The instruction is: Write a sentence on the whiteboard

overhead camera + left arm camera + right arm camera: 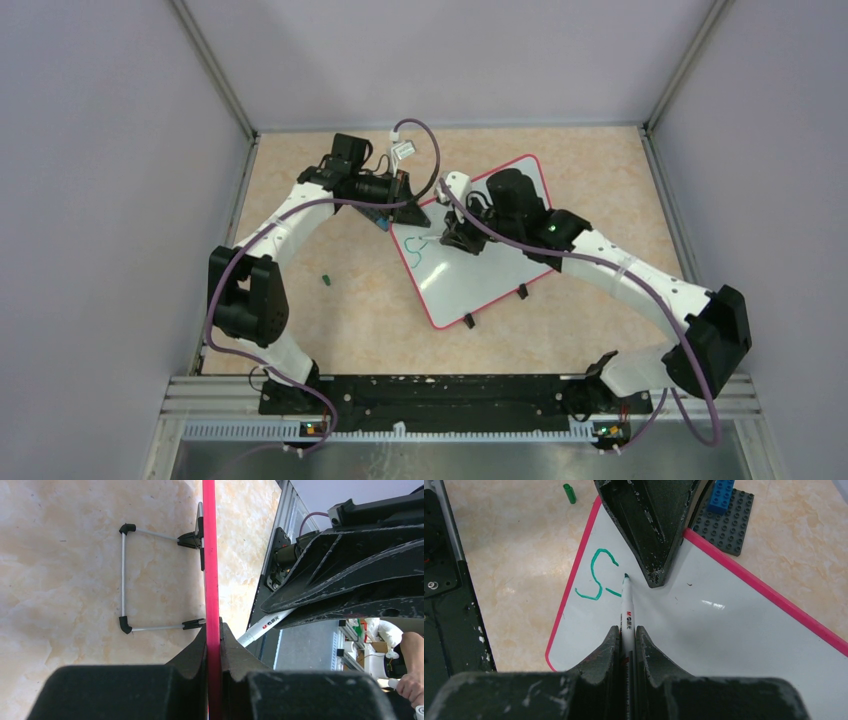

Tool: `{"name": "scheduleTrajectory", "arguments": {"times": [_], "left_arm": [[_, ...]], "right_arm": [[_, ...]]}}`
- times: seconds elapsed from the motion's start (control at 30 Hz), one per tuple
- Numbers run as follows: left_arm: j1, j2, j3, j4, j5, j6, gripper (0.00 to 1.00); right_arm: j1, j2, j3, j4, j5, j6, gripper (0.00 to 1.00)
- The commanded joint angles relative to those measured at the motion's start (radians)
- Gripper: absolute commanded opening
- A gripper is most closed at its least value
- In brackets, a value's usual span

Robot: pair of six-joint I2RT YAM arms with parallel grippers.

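The whiteboard (490, 265), white with a red-pink rim, lies tilted on the table's middle. My left gripper (408, 208) is shut on its far left rim, and the left wrist view shows that rim (210, 555) edge-on between the left gripper (214, 630) fingers. My right gripper (627, 630) is shut on a white marker (627, 602), whose green tip touches the whiteboard (724, 640) beside green strokes (599, 575). From above, the right gripper (463, 240) hangs over the board's left part. The left fingers (654, 530) show just beyond the tip.
A green marker cap (326, 279) lies on the table left of the board. A dark-grey plate with blue blocks (724, 522) sits by the board's left corner. The board's wire stand (124, 580) sticks out behind it. Grey walls enclose the table.
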Motion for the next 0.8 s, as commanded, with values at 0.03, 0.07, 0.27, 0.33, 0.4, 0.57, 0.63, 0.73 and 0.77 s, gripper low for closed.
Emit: {"name": "scheduleTrajectory", "arguments": {"times": [0.03,0.07,0.27,0.33,0.4,0.57,0.63,0.73,0.77], "left_arm": [[-0.02,0.006,-0.007,0.026,0.058,0.015,0.0],[-0.019,0.006,-0.008,0.026,0.058,0.015,0.0],[-0.02,0.005,-0.01,0.026,0.054,0.015,0.0],[-0.02,0.005,-0.009,0.026,0.054,0.015,0.0],[-0.019,0.004,-0.01,0.026,0.055,0.015,0.0],[-0.021,0.003,-0.012,0.026,0.054,0.015,0.0],[-0.021,0.002,-0.012,0.026,0.055,0.015,0.0],[-0.021,0.001,-0.012,0.026,0.056,0.015,0.0],[-0.021,0.001,-0.013,0.026,0.055,0.015,0.0]], "right_arm": [[0.003,-0.029,-0.055,0.021,0.018,-0.009,0.0],[0.003,-0.033,-0.064,0.023,0.016,-0.008,0.0],[0.006,-0.056,-0.107,0.018,0.008,-0.003,0.0],[0.006,-0.062,-0.112,0.014,0.01,-0.004,0.0],[0.006,-0.066,-0.111,0.008,0.011,-0.008,0.0],[0.006,-0.074,-0.089,-0.014,0.03,-0.021,0.0],[0.005,-0.076,-0.079,-0.02,0.046,-0.029,0.0],[0.002,-0.079,-0.06,-0.03,0.063,-0.038,0.0],[0.0,-0.077,-0.056,-0.032,0.067,-0.042,0.0]]}}
